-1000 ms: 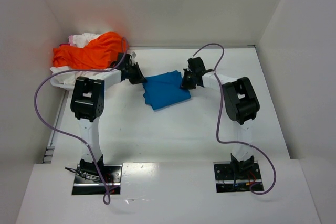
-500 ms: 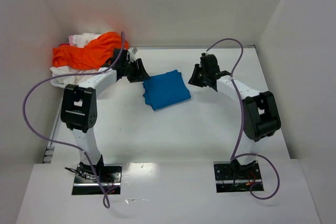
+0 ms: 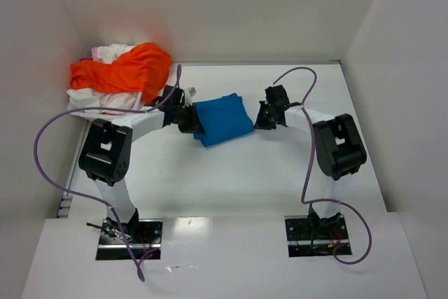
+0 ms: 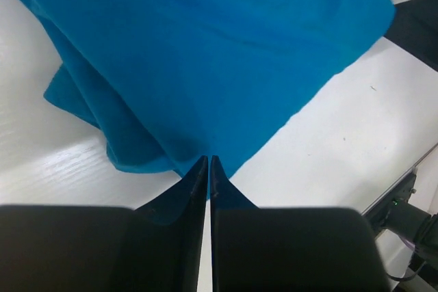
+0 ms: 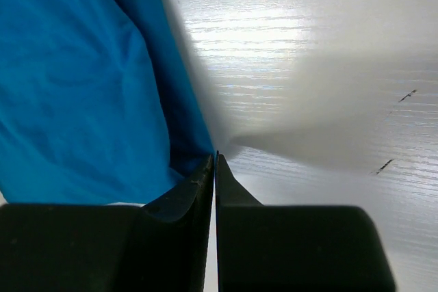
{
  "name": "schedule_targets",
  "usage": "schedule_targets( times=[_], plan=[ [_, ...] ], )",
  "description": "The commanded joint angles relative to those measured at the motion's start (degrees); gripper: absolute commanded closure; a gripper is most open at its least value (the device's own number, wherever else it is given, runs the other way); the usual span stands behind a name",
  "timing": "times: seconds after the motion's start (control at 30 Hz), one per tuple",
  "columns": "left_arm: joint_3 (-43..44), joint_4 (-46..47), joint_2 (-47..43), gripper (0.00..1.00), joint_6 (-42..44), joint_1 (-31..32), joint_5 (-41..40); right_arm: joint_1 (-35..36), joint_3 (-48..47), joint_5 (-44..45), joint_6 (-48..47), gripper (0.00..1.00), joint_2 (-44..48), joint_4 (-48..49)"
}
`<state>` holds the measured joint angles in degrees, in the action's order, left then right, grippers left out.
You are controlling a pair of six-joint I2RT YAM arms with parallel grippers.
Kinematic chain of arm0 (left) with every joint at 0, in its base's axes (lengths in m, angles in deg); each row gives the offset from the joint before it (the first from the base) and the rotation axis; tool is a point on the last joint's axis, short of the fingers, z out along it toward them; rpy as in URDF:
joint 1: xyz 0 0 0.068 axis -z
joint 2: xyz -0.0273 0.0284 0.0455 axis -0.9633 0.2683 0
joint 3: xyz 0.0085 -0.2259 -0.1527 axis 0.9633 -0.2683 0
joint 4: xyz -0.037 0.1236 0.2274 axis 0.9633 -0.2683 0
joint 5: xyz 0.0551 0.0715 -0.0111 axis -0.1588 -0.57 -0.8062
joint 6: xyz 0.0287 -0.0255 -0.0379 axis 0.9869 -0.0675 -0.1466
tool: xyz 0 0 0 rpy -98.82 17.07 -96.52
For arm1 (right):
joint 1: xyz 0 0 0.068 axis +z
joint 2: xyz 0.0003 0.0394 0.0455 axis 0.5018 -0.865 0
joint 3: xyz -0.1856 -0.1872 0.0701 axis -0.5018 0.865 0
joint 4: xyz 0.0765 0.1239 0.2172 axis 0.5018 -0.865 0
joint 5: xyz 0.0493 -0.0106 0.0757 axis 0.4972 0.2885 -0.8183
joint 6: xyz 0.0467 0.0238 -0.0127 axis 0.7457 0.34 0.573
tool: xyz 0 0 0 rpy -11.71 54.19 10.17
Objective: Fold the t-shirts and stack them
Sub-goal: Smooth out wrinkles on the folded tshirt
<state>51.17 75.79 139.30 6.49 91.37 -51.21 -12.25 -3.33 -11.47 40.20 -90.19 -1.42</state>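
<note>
A folded bright blue t-shirt [image 3: 224,118] [image 4: 205,46] [image 5: 68,87] lies flat mid-table between my two arms. My left gripper [image 3: 197,124] [image 4: 208,161] is down at its left edge, jaws pressed together with blue cloth at the tips. At the shirt's right edge my right gripper [image 3: 260,122] [image 5: 215,156] is likewise shut, its tips meeting right on the cloth's border. A crumpled bright orange t-shirt [image 3: 122,69] tops a heap of white and pinkish t-shirts [image 3: 101,100] in the back left corner.
White walls close in the table [image 3: 231,173] at the back and on both sides. Purple cables [image 3: 49,127] loop from each arm. The heap sits just behind my left arm's forearm [image 3: 143,120].
Both grippers lifted off the blue shirt and opened half a second ago, then came back down to its left and right edges and closed. The shirt's outline shifted slightly.
</note>
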Motion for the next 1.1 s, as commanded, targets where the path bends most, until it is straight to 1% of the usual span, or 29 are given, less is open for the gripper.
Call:
schedule_targets(
  times=[0.0, 0.13, 0.23, 0.33, 0.43, 0.57, 0.7, 0.73, 0.8, 0.83, 0.9, 0.93, 0.97, 1.0, 1.03, 1.07],
  plan=[
    [1.0, 1.6, 1.7, 0.90, -0.8, -0.1, 0.2, 0.6, 1.0, -0.2, 0.4, 0.93, 0.2, 2.8],
    [1.5, 1.1, 3.1, 0.90, -0.8, -0.1, -0.6, 1.9, 1.5, -0.8, 1.4, 0.93, 0.7, 4.0],
    [3.3, -1.9, 4.8, 0.90, -0.1, 0.5, -0.6, 3.5, 2.1, -0.8, 3.2, 0.93, 0.7, 4.0],
    [2.4, -3.7, 4.8, 0.91, 0.4, 1.0, -1.9, 5.7, 3.4, -1.3, 4.7, 0.94, 0.7, 4.5],
    [1.7, -5.5, 3.4, 0.91, -0.1, 1.0, -5.9, 7.1, 5.6, -1.3, 6.9, 0.94, 2.9, 5.6],
    [1.7, -7.6, 2.9, 0.94, -0.7, 0.5, -7.2, 10.3, 8.3, -1.3, 8.9, 0.94, 5.9, 5.6],
    [1.7, -8.2, 2.4, 0.94, -0.7, -0.8, -7.2, 11.0, 10.2, 1.6, 10.6, 0.94, 10.0, 1.9],
    [1.7, -8.8, 1.5, 0.94, -0.7, -1.3, -8.5, 11.0, 10.2, 2.6, 10.6, 0.94, 12.5, 1.1],
    [1.7, -9.4, 0.2, 0.90, -0.7, -1.9, -9.2, 11.0, 9.7, 5.5, 10.6, 0.93, 15.2, -0.5],
    [2.2, -9.4, 0.2, 0.83, 0.0, -2.8, -9.2, 11.0, 9.7, 6.0, 10.6, 0.90, 17.8, -1.2],
    [4.3, -9.9, -0.3, 0.75, 2.0, -3.9, -6.6, 10.2, 8.4, 6.0, 10.0, 0.86, 19.6, -2.0],
    [5.3, -10.6, -0.9, 0.70, 2.5, -3.9, -5.7, 9.5, 8.4, 5.5, 10.0, 0.75, 20.2, -2.7],
    [6.2, -11.1, -1.4, 0.60, 3.1, -3.9, -4.2, 7.9, 8.4, 5.5, 10.0, 0.66, 20.8, -2.7],
    [7.8, -11.1, -2.5, 0.56, 3.8, -3.9, -3.5, 7.1, 8.4, 5.5, 9.5, 0.59, 21.4, -2.2],
    [7.8, -11.1, -3.3, 0.54, 3.8, -3.9, -3.5, 6.2, 8.4, 5.5, 9.5, 0.56, 21.4, -2.2],
    [8.6, -10.6, -4.1, 0.50, 3.8, -3.9, -2.9, 4.5, 8.4, 4.8, 8.8, 0.45, 21.4, -0.9]
  ],
)
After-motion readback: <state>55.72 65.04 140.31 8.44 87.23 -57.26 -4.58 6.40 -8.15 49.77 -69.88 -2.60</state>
